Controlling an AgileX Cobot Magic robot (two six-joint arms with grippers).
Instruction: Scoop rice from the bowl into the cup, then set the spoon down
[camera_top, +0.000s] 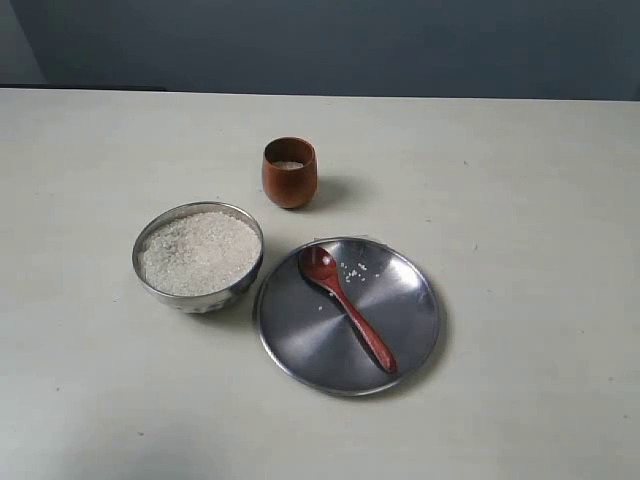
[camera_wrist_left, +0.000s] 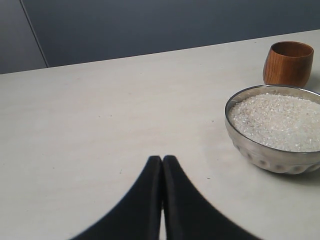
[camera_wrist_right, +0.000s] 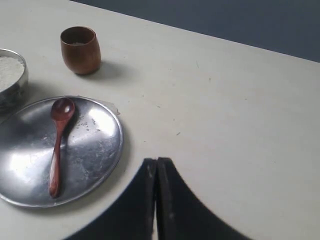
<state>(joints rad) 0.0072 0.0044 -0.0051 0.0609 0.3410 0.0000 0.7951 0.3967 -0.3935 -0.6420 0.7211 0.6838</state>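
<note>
The steel bowl (camera_top: 198, 293) stands left of centre, heaped with white rice (camera_top: 199, 252); the bowl (camera_wrist_left: 270, 155) and rice (camera_wrist_left: 280, 120) also show in the left wrist view. Behind it stands the wooden cup (camera_top: 290, 173) with a little rice inside; the cup (camera_wrist_left: 289, 63) (camera_wrist_right: 80, 50) shows in both wrist views. The wooden spoon (camera_top: 347, 306) (camera_wrist_right: 58, 145) lies on the steel plate, nothing holding it. My left gripper (camera_wrist_left: 162, 159) is shut and empty, off to the side of the bowl. My right gripper (camera_wrist_right: 156, 161) is shut and empty beside the plate. Neither gripper appears in the exterior view.
The flat steel plate (camera_top: 410, 340) (camera_wrist_right: 95, 150) lies right of the bowl, with a few stray grains on it (camera_top: 354, 270). The pale table (camera_top: 520, 200) runs back to a dark wall (camera_top: 400, 40).
</note>
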